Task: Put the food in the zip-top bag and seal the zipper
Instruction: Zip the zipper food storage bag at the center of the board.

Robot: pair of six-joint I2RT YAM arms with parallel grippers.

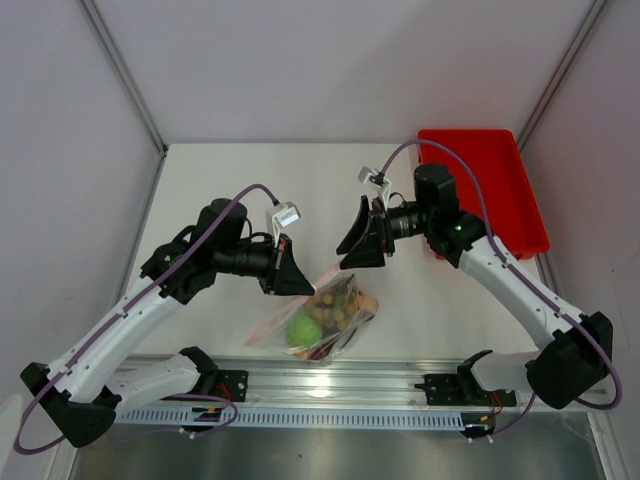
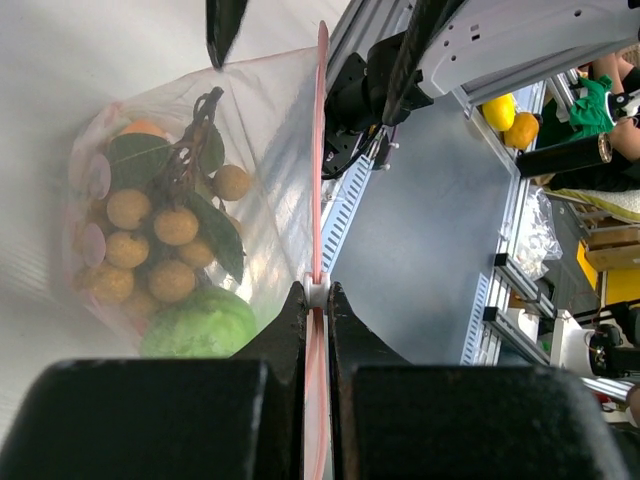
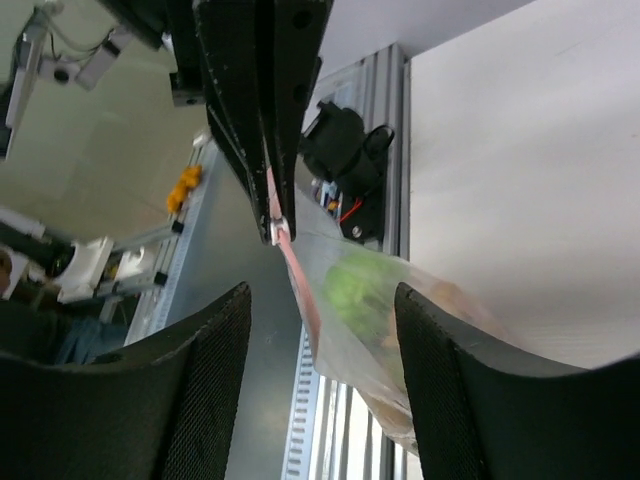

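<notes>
1. My left fingers (image 1: 292, 272) are clenched on the zipper (image 2: 320, 150), pinching the pinkish strip.
2. My right fingers (image 1: 358, 243) are released, spread apart just above the zip-top bag (image 1: 318, 325) and gripping nothing.
3. The bag hangs from my left gripper above the tabletop (image 1: 420, 300) between my arms, with tan fruits (image 2: 150, 250) and a green fruit (image 2: 200, 325) inside.

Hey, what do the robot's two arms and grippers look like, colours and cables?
Both the left arm and right arm have white links with black joints and bases. A purple cable loops along each. The left gripper and right gripper have flat black wedge-shaped fingers, with a small pale camera on each wrist. A green light glows on the right arm.
</notes>
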